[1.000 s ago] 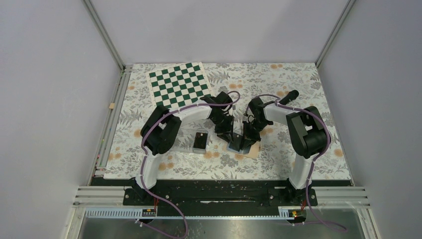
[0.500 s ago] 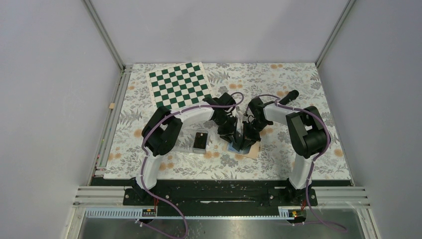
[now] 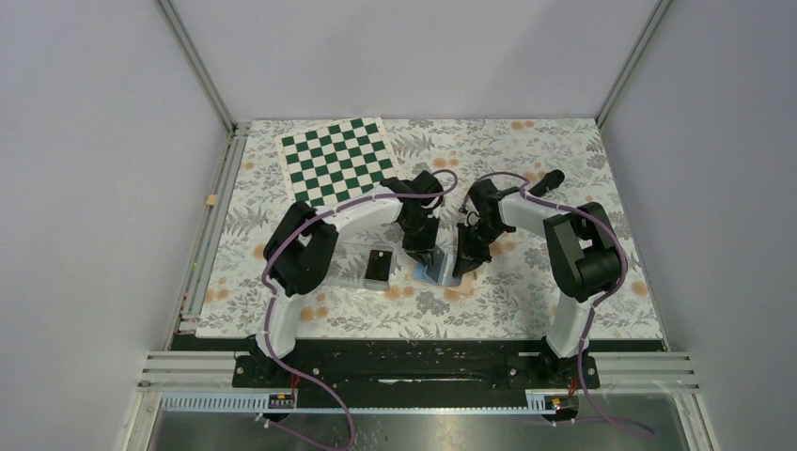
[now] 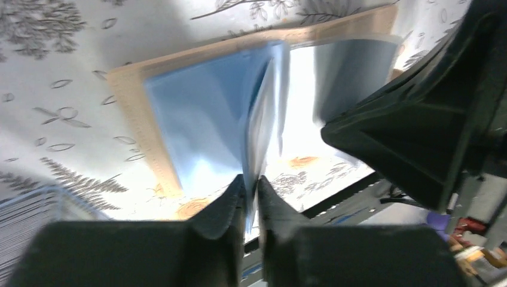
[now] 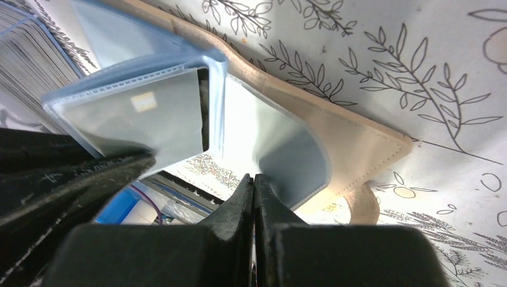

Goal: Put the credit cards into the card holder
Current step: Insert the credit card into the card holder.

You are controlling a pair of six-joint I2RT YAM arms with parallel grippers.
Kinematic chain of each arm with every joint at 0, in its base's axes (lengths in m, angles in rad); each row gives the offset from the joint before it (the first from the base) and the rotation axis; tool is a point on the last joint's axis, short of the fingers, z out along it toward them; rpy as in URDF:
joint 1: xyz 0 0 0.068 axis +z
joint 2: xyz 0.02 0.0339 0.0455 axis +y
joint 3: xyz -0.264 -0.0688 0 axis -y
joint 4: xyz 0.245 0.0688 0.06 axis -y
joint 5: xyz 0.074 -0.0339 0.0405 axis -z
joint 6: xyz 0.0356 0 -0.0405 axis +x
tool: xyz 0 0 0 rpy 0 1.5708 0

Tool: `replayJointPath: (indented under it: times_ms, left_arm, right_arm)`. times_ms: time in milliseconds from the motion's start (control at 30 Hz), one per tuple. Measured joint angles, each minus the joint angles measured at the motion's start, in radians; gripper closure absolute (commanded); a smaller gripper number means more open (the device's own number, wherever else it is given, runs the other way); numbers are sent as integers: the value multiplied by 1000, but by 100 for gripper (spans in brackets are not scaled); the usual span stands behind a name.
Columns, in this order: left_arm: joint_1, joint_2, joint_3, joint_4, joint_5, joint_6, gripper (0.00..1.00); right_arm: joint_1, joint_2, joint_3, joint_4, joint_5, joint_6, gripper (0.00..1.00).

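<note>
The card holder point(image 3: 457, 292) lies open between both grippers, tan outside point(image 5: 359, 143), light blue lining point(image 4: 197, 113) inside. My left gripper point(image 4: 251, 179) point(image 3: 424, 259) is shut on the edge of a raised blue sleeve point(image 5: 125, 113). A dark card edge point(image 5: 203, 107) shows in that sleeve's mouth. My right gripper point(image 5: 254, 177) point(image 3: 461, 266) is shut on the edge of another curled-up sleeve point(image 5: 287, 158). More black credit cards point(image 3: 379, 264) lie in a clear tray to the left. The right gripper's body point(image 4: 418, 125) fills the right of the left wrist view.
The clear ribbed tray point(image 3: 355, 252) point(image 5: 30, 54) sits just left of the holder. A green-and-white chessboard point(image 3: 338, 157) lies at the back left. A black microphone point(image 3: 545, 181) lies at the back right, beside the right arm.
My left gripper's jaws have closed onto the blue sleeve. Both grippers and the card holder have shifted a little to the left.
</note>
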Motion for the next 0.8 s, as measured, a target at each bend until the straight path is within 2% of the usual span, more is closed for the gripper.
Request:
replayJointPath:
  times_ms: [67,167,467,800]
  left_arm:
    - [1,-12,0,-23,-28,6,71]
    - [2,-22,0,-39,-44,10,65]
    - [-1,-29,4,6,45,-4,65]
    - [-30,-24,19,130,223,-61,59]
  right_arm:
    - [0,-3,5,-1,0,-1,100]
    - [0,-5,11,-5,4,-5,100]
    - [-22,-87,11,-22,23,-6,100]
    - [-151,-203,11,-23,26,-3,100]
